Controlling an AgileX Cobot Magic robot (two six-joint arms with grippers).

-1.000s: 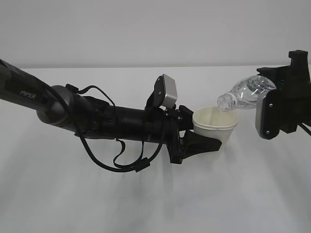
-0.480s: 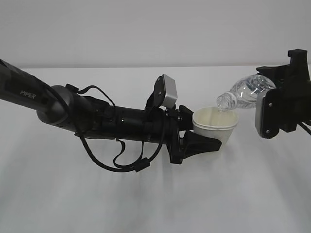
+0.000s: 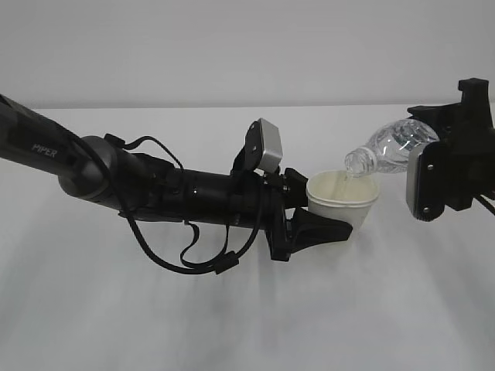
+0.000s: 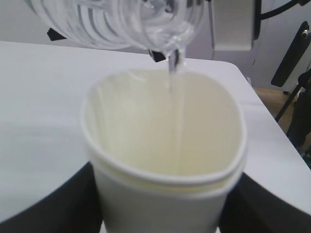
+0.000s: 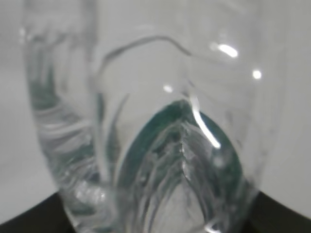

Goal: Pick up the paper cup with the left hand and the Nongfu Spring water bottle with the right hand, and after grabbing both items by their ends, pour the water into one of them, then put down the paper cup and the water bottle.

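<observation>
left hand (image 3: 329, 220): nearest to me in the exterior view. I see its black fingers (image 3: 321, 229) clamped around the lower body of the paper cup, holding it clear of the table (image 3: 232, 325). Jaws stand fairly wide, closed on the cup wall.

paper cup (image 3: 341, 199): in my left grip, upright or nearly so, mouth up, just under the bottle neck. In the left wrist view (image 4: 167, 165) the rim looks pressed out of round, so I judge the wall soft and easy to crush. Light when dry, heavier as it fills; I would hold low on the body and squeeze no harder.

water (image 4: 171, 65): a thin clear stream falls from the bottle mouth into the cup. How full the cup is I cannot tell.

Nongfu Spring water bottle (image 3: 390, 148): tilted, neck down toward the cup, neck just above the rim, base end in my right grip. Up close (image 5: 160, 145) the ribbed clear plastic shows a green tint. I judge it thin, springy and slick if wet; the base end is the stiffer place to hold.

right hand (image 3: 452, 158): farthest right. Its fingertips are mostly hidden behind its own body, but the dark jaw edges flank the bottle in the right wrist view, so I read it as closed on the bottle.
</observation>
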